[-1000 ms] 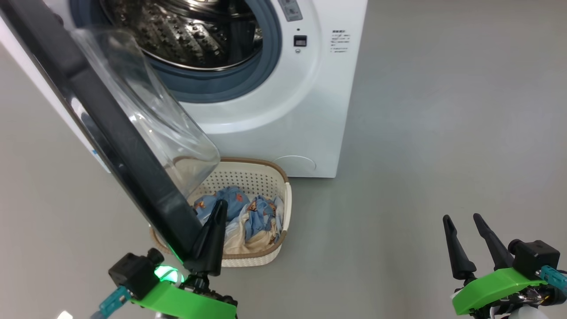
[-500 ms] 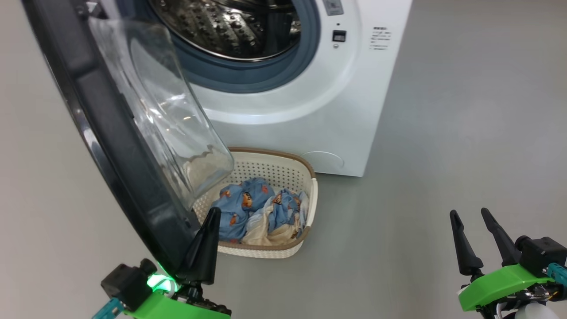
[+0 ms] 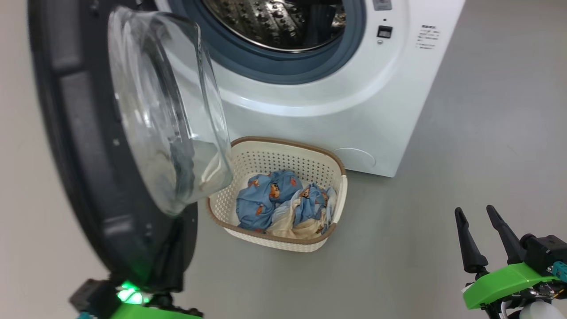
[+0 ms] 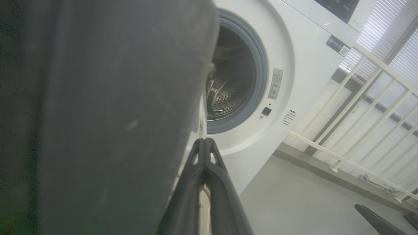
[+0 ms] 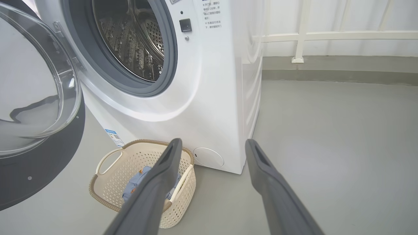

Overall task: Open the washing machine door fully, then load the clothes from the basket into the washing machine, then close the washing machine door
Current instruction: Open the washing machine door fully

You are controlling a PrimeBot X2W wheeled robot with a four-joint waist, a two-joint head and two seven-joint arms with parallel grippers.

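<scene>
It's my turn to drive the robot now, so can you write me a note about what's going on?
Left gripper: fingers shut, empty, down by the washing machine door's lower edge.
Right gripper: open, empty, over the floor to the right of the basket.
Under way: the door is open, still being pushed wider.
The clothes lie in the basket, in front of the washing machine.
Left: load the clothes, then close the door.

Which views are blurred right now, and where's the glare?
Head view: the washing machine door is soft and smeared up close, its glass streaked with reflections; the basket is crisp. Left wrist view: the door's dark rim is an unfocused, grainy mass at left; the drum reads clearly. Right wrist view: sharp, with a bright sheen on the washing machine.
</scene>
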